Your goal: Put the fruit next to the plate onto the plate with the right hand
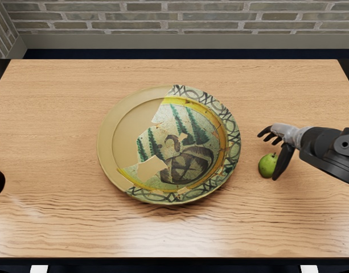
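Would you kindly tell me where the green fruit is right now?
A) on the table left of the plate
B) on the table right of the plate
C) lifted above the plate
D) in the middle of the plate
B: the green fruit rests on the table just right of the plate, beside the open right robot hand.

The right hand (282, 142), fingers spread, hovers just beside a green fruit (267, 165) lying on the wooden table (60, 114) near a painted plate (106, 142).
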